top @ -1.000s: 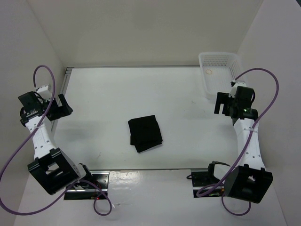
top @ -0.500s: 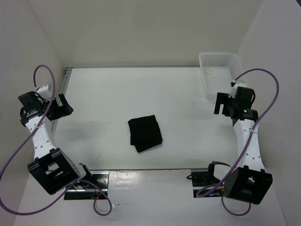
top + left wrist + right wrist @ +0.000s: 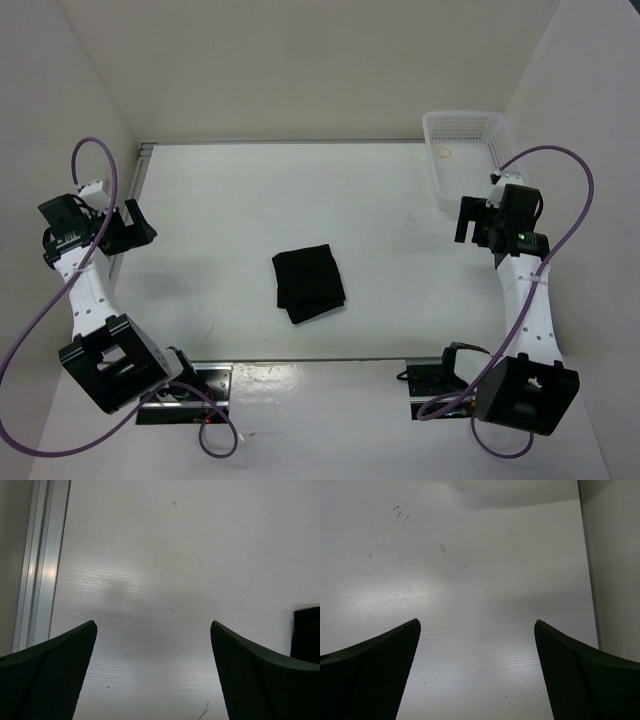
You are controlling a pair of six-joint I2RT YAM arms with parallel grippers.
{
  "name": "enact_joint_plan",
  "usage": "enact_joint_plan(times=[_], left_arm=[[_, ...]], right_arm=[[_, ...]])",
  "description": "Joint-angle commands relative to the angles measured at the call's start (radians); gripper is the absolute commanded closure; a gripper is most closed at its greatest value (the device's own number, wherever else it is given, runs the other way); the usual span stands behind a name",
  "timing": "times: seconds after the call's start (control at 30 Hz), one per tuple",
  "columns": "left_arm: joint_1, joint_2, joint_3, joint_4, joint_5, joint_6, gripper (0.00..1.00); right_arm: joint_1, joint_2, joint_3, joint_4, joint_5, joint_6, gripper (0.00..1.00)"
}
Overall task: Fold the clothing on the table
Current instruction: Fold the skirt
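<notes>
Black garment [image 3: 309, 284] lies in a compact square on the table [image 3: 230, 190], near the middle and toward the near edge. It sits between my two pincers, well apart from both. My left pincer [image 3: 138, 224] is spread wide and holds nothing. My right pincer [image 3: 463, 220] is the same.

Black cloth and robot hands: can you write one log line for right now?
clothing: folded, lying free | left gripper: open, empty | right gripper: open, empty
</notes>
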Motion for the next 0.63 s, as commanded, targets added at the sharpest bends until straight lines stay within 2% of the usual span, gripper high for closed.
enact_joint_plan(times=[0.0, 0.6], left_arm=[[0.004, -0.012, -0.006, 0.016, 0.033, 0.020, 0.00], [0.004, -0.012, -0.006, 0.016, 0.042, 0.020, 0.00]], right_arm=[[-0.007, -0.023, -0.004, 0.051, -0.007, 0.003, 0.02], [-0.007, -0.023, -0.013, 0.051, -0.005, -0.007, 0.02]])
